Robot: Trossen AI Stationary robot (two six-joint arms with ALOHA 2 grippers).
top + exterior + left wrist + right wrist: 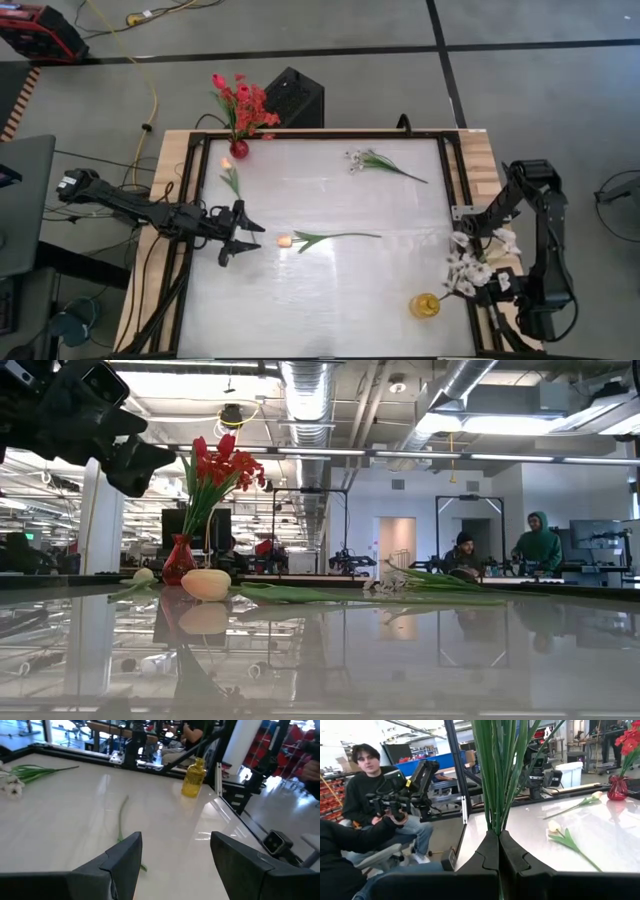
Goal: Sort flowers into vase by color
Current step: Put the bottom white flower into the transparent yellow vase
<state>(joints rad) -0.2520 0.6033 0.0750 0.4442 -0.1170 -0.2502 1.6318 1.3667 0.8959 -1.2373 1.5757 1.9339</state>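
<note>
Left gripper point(243, 236), fingers spread and empty, poised above the table point(330, 300) at its left side, with the pale orange tulip point(322, 239) just to its right; in the left wrist view only the stem shows ahead of the fingers point(122, 865), the bud hidden below them. This tulip lies flat, long axis across the table, bud toward the left arm, stem tip toward the right. A second pale tulip point(230, 177) lies nearer the far-left corner, bud toward the red vase point(239, 149), stem running toward the near edge. The red vase stands at that corner holding the red flowers point(243, 102), whose blooms lean out past the far edge. A white sprig point(378, 162) lies far-centre, blossoms to the left, stem angled right. Right gripper point(479, 277), clamped shut on a bunch of white-flower stems point(499, 775), sits at the table's right edge; the white blooms point(468, 258) partly hide its fingers from above, and the right wrist view cuts the blooms off. Yellow vase point(425, 304) stands near the near-right corner, just beside that gripper. The table's near-left area is open. A seated person point(372, 800) shows beyond the right edge.
</note>
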